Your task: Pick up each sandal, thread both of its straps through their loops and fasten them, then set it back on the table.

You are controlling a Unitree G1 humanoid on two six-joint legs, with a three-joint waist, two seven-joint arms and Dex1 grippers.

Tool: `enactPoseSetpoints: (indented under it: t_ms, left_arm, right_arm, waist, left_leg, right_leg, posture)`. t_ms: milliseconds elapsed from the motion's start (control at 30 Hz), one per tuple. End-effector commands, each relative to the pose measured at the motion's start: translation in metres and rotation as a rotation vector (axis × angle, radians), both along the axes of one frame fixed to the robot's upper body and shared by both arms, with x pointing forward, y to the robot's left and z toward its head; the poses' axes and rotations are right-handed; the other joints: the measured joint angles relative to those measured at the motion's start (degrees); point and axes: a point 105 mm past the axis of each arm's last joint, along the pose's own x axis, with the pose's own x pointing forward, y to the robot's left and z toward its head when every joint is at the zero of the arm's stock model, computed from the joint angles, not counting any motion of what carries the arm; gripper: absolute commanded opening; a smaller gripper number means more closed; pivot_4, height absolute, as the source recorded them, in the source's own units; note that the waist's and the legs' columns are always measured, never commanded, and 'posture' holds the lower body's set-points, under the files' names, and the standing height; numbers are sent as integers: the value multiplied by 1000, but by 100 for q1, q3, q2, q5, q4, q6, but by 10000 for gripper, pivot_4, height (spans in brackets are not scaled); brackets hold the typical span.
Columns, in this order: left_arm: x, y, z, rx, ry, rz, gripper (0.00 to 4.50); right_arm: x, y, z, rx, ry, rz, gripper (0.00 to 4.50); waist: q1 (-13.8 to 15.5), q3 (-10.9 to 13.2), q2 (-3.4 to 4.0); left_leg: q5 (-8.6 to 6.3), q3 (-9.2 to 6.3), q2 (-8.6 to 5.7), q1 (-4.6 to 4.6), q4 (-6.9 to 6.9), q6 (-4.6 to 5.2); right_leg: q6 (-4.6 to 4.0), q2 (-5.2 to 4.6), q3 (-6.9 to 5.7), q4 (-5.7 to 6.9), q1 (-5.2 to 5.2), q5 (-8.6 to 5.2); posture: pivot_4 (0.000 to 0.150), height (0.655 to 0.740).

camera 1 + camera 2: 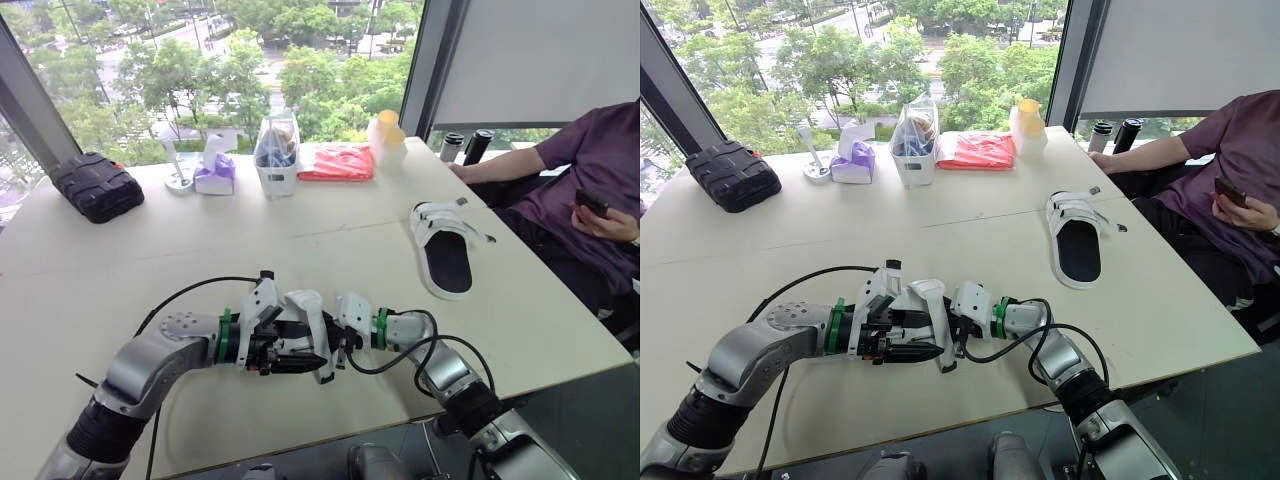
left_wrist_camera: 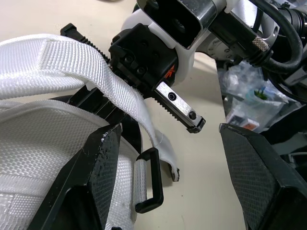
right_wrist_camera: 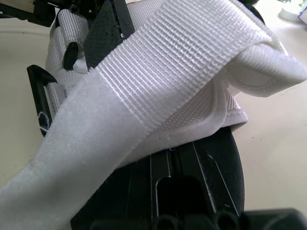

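Observation:
One white sandal with a black sole (image 1: pixel 305 340) is held just above the table's front edge, between my two grippers. My right gripper (image 1: pixel 338 345) comes in from the right and is shut on the sandal's white strap (image 3: pixel 158 86), which drapes over its lower finger (image 3: pixel 211 187). My left gripper (image 1: pixel 285 355) is at the sandal's left side, fingers (image 2: pixel 98 177) apart. The black loop (image 2: pixel 149 184) and the strap's free end (image 2: pixel 165 148) hang between them. The second sandal (image 1: pixel 445 245) lies flat on the table at the right, sole down, away from both grippers.
Along the far side stand a black case (image 1: pixel 97 185), a tissue box (image 1: pixel 214 172), a white container with a bag (image 1: pixel 277 155), a red packet (image 1: pixel 337 162) and a yellow-capped bottle (image 1: pixel 387 135). A person (image 1: pixel 590 180) sits at the right edge holding a phone.

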Motion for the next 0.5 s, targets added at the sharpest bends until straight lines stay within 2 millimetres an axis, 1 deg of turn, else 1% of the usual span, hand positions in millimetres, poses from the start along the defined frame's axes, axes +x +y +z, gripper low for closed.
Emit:
enactPoseSetpoints:
  t_ms: [33, 133, 300, 333, 400, 433, 500]
  left_arm:
    - [-11, -17, -8, -2, 18, -57, 33504]
    - [-13, -22, -9, -7, 17, -66, 26332]
    - [-9, -21, -8, -1, -8, -57, 1635]
    - [-10, -19, -6, -4, -9, -59, 750]
    - [-11, -17, 1, -30, 2, -70, 750]
    - [-12, -16, 7, -56, 16, -80, 750]
    - [-13, -7, 27, -128, 56, -103, 750]
  right_arm:
    - [-17, -32, -80, -243, 230, -96, 0]
    - [-16, -33, -79, -245, 230, -99, 0]
    - [-15, -35, -79, -247, 229, -102, 0]
    - [-15, -35, -79, -247, 229, -104, 0]
    - [-14, -35, -79, -247, 229, -105, 0]
    - [-14, -35, -79, -247, 229, -106, 0]
    - [-14, -36, -79, -247, 229, -107, 0]
  waist:
    - [6, -18, 10]
    - [7, -26, 11]
    - [10, -29, 13]
    - [9, -28, 12]
    - [4, -27, 10]
    - [5, -27, 12]
    - [4, -25, 10]
  left_leg:
    - [0, 0, -1, 0, 0, 0]
    - [0, 0, -4, 0, 0, -1]
    - [0, 1, -5, 0, 0, -1]
    - [0, 2, -5, 0, 0, -1]
    - [0, 2, -5, 0, 0, -1]
    - [0, 3, -5, -2, 0, -1]
    - [2, 3, -9, -1, 0, 3]
  right_leg:
    - [0, -1, 0, 0, 1, 0]
    - [0, -2, 0, -5, 2, 0]
    - [0, -3, 0, -5, 4, 0]
    - [0, -3, 0, -5, 3, 0]
    - [0, -4, 0, -5, 2, 0]
    - [0, -3, 0, -4, 2, 0]
    - [0, 0, 0, 4, 3, 1]
  posture:
    - [1500, 7400]
    - [1500, 7400]
    - [1500, 7400]
    - [1500, 7400]
    - [1500, 7400]
    - [1500, 7400]
    - [1500, 7400]
